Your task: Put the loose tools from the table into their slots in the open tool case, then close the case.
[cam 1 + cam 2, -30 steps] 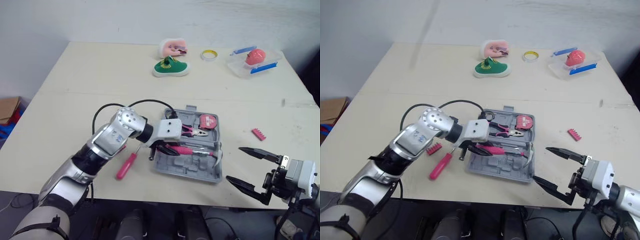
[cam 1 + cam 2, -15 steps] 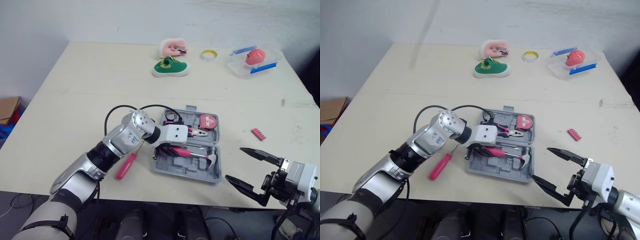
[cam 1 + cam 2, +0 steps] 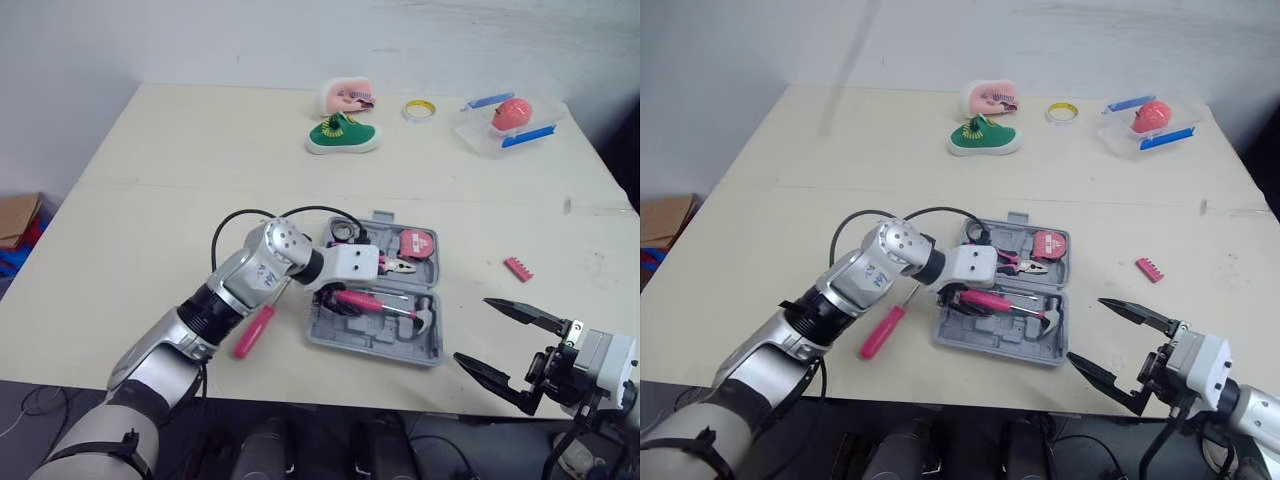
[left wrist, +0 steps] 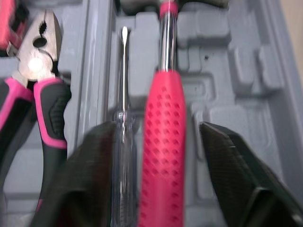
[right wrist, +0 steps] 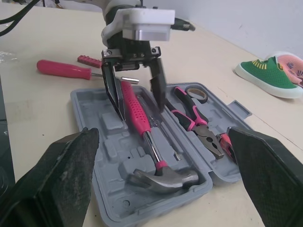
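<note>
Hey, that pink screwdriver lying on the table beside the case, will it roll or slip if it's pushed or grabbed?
Probably rolls: the screwdriver has a round-looking handle and lies flat on the smooth table. Likely stiff and light: slim shaft, plastic-looking handle. The handle looks smooth, so jaws might slip off it.

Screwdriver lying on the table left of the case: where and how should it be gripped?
Grip the screwdriver by its thick pink handle, coming from above with fingers across its width: it lies flat, handle clear of the case.
</note>
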